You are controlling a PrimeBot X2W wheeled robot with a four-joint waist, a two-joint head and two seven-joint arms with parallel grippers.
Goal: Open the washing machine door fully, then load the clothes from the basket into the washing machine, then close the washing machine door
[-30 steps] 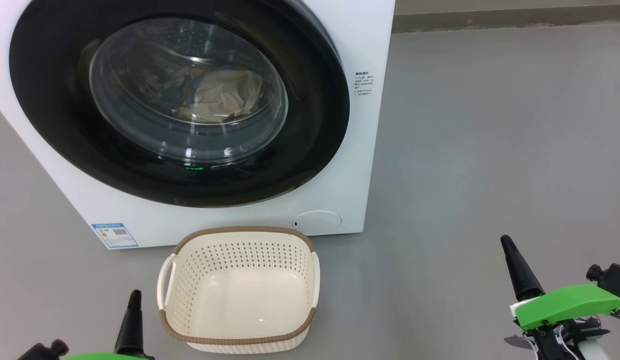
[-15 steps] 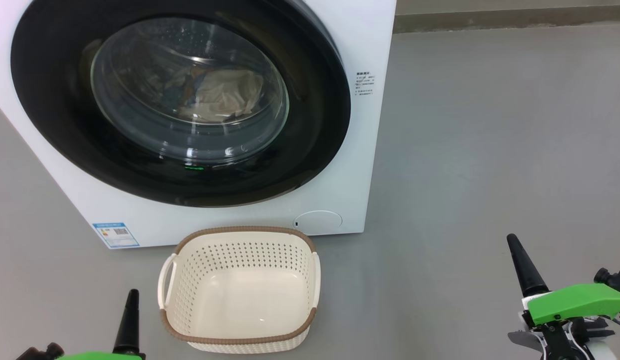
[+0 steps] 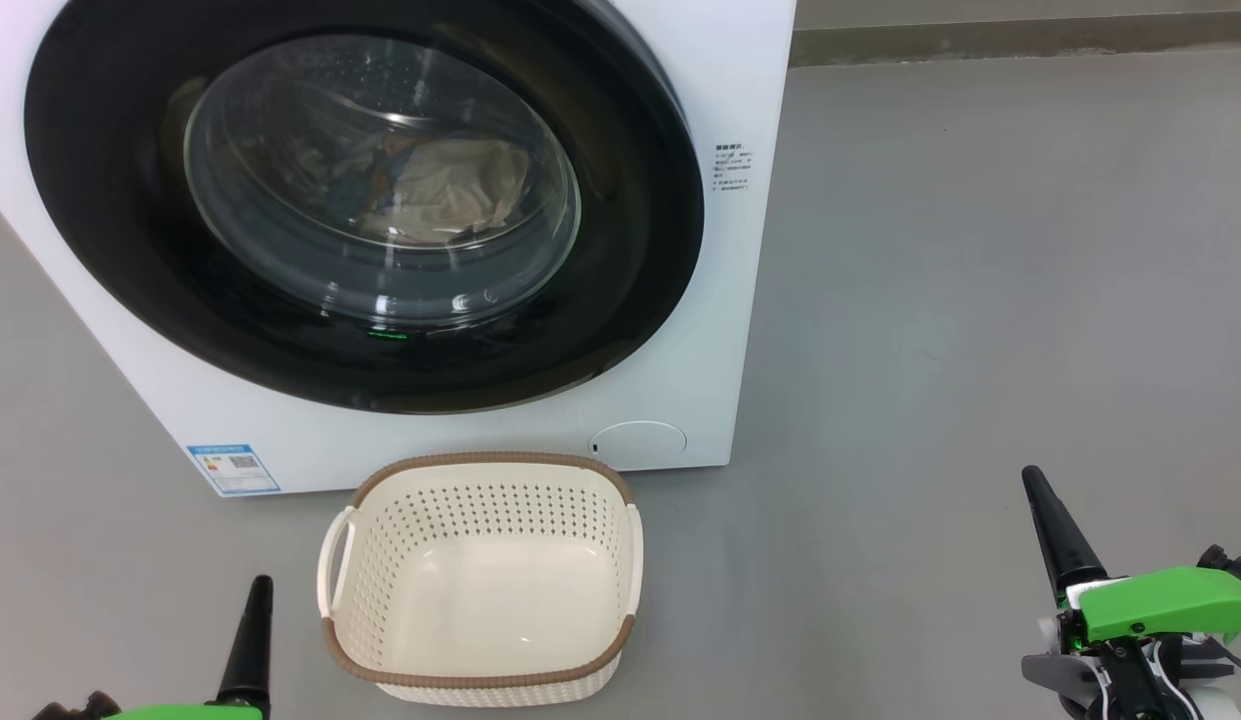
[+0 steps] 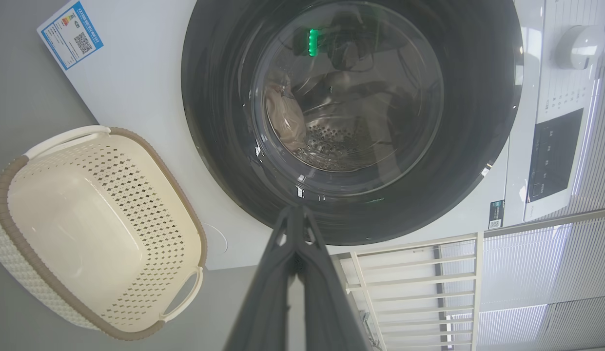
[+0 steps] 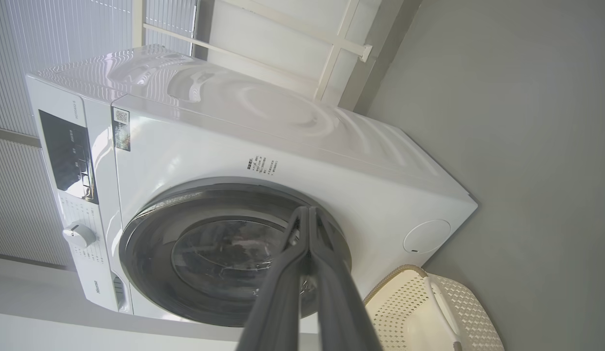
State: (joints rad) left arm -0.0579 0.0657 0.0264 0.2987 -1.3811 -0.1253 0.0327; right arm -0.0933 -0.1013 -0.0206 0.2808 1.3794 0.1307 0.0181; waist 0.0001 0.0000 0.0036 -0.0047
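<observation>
My left fingers [image 3: 260, 600] and right fingers [image 3: 1040, 495] are closed, empty. The washing machine door [image 3: 630, 250], 12 o'clock, looks shut; I verify its latch.

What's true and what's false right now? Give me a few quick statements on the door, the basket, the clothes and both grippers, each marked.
1. The washing machine door is shut. True.
2. The basket holds clothes. False: it is empty; the clothes lie behind the door's glass.
3. The left gripper is shut. True.
4. The right gripper grips the door's rim. False: it is shut on nothing, above the floor to the right of the washing machine.
5. The basket stands on the floor in front of the washing machine. True.
</observation>
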